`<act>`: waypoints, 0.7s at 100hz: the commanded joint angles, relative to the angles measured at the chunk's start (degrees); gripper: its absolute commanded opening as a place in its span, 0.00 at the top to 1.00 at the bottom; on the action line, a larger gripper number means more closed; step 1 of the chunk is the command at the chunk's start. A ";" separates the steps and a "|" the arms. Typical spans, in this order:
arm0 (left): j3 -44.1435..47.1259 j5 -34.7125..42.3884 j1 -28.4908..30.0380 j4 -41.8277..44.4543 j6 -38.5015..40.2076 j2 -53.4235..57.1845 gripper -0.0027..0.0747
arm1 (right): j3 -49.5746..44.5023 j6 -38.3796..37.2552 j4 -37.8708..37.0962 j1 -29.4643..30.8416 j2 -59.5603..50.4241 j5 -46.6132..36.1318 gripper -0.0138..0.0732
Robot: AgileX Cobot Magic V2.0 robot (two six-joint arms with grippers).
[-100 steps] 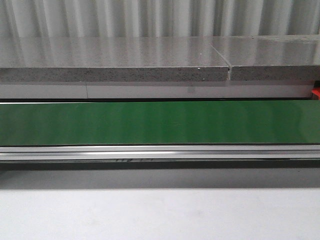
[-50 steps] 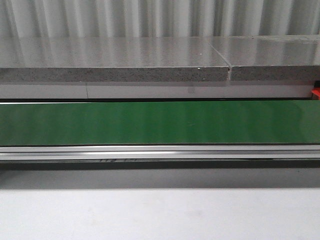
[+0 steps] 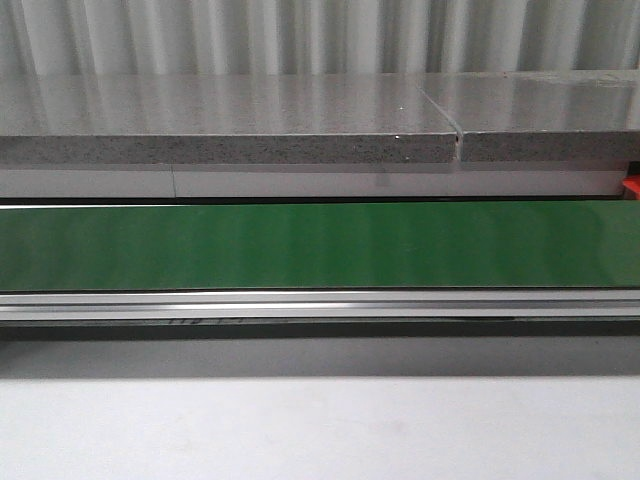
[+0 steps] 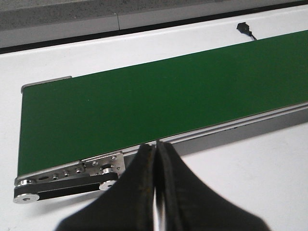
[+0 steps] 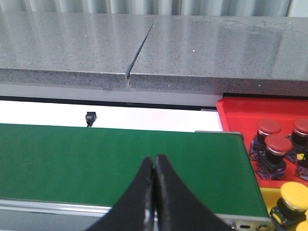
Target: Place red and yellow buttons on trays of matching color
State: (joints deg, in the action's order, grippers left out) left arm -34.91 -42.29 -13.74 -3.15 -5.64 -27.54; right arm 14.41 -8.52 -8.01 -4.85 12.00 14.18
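In the right wrist view a red tray [image 5: 231, 109] holds several red buttons [image 5: 278, 144]. A yellow tray [image 5: 266, 195] beside it holds yellow buttons [image 5: 293, 193]. My right gripper [image 5: 154, 160] is shut and empty above the near edge of the green belt [image 5: 120, 159], left of the trays. My left gripper [image 4: 155, 146] is shut and empty over the belt's near rail, close to the belt's left end [image 4: 29, 130]. No button lies on the belt in any view. A sliver of the red tray [image 3: 632, 187] shows at the right edge of the front view.
The green belt [image 3: 320, 245] crosses the front view, with an aluminium rail [image 3: 320, 303] along its near side. A grey stone counter [image 3: 230, 125] stands behind it. White table [image 3: 320, 430] lies in front. A small black connector [image 5: 90, 117] lies behind the belt.
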 commanded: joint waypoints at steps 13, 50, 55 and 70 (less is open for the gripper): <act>-1.53 4.07 -0.44 -0.85 0.11 -0.19 0.99 | -5.03 -0.22 -0.22 0.94 -4.05 -11.78 0.92; -1.53 4.07 -0.44 -0.85 0.11 -0.19 0.99 | -15.16 -0.28 3.35 6.97 -13.48 -18.34 0.92; -1.53 4.16 -0.44 -0.85 0.11 -0.19 0.99 | -15.11 -0.28 3.41 6.97 -13.09 -18.23 0.92; -1.53 4.30 -0.44 -0.85 0.11 -0.19 0.99 | -15.11 -0.28 3.41 6.97 -13.25 -18.09 0.92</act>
State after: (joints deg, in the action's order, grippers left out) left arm -34.88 -42.19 -13.74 -3.15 -5.64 -27.54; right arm -1.56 -8.63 -4.65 1.79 -0.43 0.00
